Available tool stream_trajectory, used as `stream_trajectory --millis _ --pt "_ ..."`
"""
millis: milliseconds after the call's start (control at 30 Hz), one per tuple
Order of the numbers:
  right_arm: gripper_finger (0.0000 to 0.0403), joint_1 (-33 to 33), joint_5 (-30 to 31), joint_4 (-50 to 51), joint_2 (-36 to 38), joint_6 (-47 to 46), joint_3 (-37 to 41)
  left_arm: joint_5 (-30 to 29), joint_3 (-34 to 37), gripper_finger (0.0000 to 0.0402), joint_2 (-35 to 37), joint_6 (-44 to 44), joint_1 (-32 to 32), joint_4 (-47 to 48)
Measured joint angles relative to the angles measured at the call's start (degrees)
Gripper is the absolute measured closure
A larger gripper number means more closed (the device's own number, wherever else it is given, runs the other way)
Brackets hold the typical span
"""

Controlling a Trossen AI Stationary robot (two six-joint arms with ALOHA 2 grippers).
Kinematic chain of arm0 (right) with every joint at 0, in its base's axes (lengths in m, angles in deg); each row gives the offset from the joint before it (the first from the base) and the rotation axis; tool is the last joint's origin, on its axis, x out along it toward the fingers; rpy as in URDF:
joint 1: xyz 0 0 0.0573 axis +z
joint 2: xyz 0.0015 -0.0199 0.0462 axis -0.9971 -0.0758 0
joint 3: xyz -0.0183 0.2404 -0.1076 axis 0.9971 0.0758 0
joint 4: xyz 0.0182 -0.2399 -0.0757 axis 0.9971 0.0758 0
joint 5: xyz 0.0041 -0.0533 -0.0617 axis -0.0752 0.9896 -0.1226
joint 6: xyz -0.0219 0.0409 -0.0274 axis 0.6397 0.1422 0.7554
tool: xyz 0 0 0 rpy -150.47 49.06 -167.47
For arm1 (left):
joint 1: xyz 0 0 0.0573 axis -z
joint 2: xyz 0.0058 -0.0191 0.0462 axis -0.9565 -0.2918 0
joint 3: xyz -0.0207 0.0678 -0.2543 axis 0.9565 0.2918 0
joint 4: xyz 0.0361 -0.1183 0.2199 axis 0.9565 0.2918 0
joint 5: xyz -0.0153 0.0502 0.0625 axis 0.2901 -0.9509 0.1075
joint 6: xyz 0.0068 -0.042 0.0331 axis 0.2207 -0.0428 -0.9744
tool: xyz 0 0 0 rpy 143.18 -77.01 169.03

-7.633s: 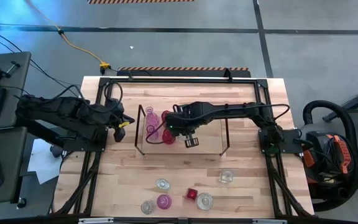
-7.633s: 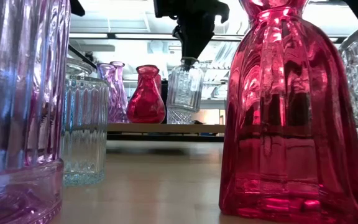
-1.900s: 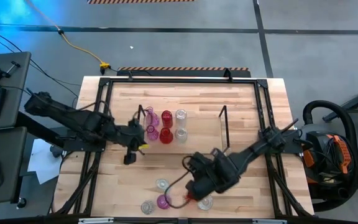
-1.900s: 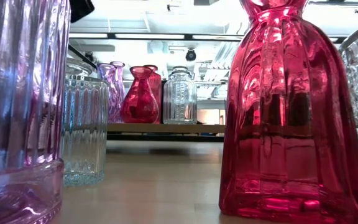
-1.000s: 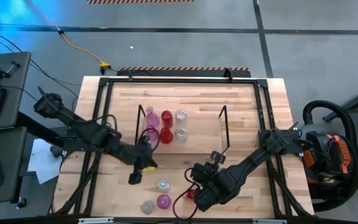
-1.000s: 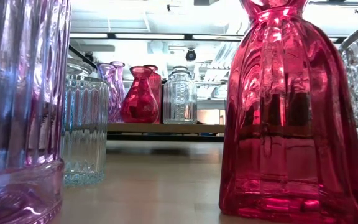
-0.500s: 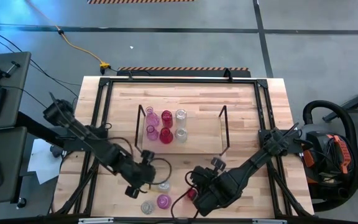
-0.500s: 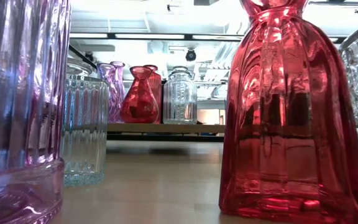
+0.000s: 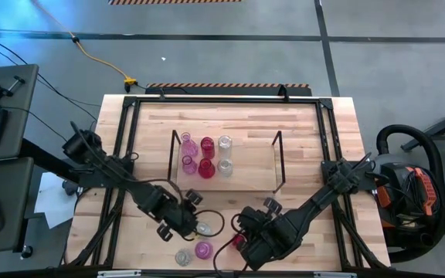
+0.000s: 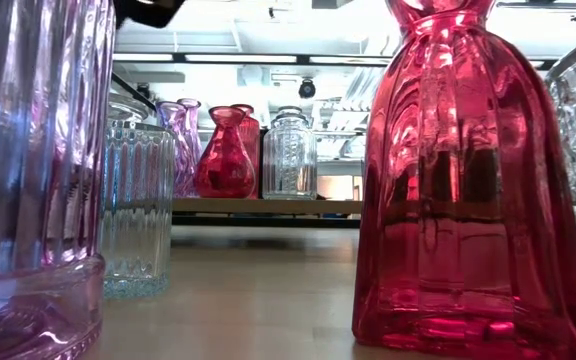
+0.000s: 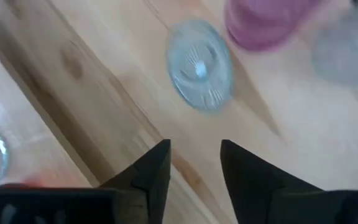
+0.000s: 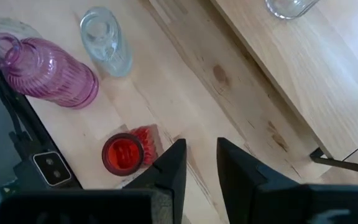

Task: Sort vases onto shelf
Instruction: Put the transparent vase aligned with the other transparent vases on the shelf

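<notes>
Standing on grey floor, the wooden table [image 9: 300, 131] carries the shelf [image 9: 249, 166] at centre; toward 6 o'clock, left gripper [image 11: 194, 163] and right gripper [image 12: 200, 160] hover slightly parted, empty.

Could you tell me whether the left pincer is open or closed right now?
Open and empty: the left pincer shows bare tabletop between its fingers, poised over a clear vase.
</notes>
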Motion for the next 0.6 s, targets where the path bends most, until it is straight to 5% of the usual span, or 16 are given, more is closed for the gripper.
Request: stream_trajectory --millis 600 --pt "0.0334 0.0 -0.3 0.1 0.0 0.2 0.0 6.5 0.0 0.0259 0.0 2.2 -6.0 -13.0"
